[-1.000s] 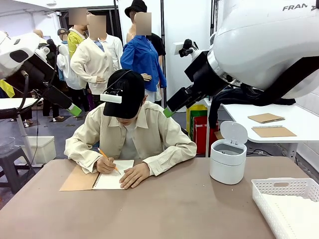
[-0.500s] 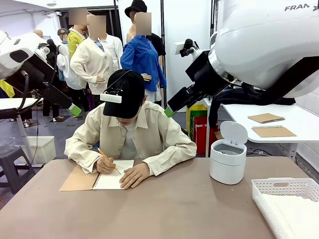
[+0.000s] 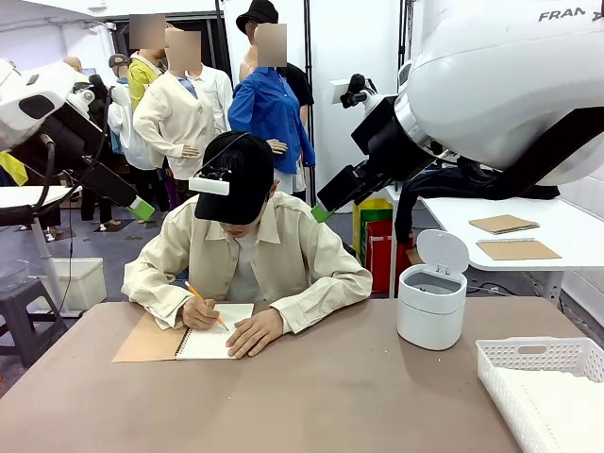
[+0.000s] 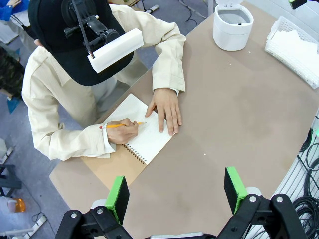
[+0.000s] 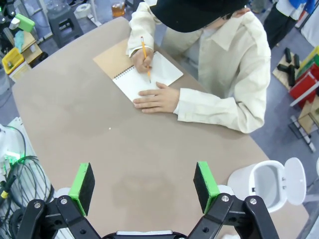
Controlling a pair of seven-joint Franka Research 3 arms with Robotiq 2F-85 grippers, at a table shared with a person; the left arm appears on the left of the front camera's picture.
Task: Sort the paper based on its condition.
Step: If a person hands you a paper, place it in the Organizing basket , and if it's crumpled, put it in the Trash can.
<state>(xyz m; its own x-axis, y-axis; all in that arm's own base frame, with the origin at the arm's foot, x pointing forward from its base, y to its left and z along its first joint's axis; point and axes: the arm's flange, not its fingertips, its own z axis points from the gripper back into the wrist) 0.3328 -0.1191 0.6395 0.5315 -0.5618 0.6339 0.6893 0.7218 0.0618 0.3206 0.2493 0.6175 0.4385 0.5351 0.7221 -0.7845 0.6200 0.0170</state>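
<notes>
Paper (image 4: 298, 50): white sheets lying in the white lattice tray (image 3: 528, 363) at the table's near right corner in the front view; some look ruffled in the left wrist view, condition hard to judge. Tray sits just beside the small white bin (image 3: 431, 302), lid flipped up.

Person at far side, cream jacket, black cap, bent over a spiral notebook (image 3: 212, 338), brown cover folded out to picture left. One hand (image 3: 200, 312) holds an orange pencil (image 4: 122, 125) on the open page; the other hand (image 3: 255, 332) lies flat on the page's edge.

Brown tabletop (image 3: 330, 396) between notebook and tray.

Left gripper (image 4: 176, 191): raised high above the table, green pads spread wide, nothing between them. Right gripper (image 5: 144, 183): likewise high over the table, pads spread wide, holding nothing. Both well apart from paper and tray.
</notes>
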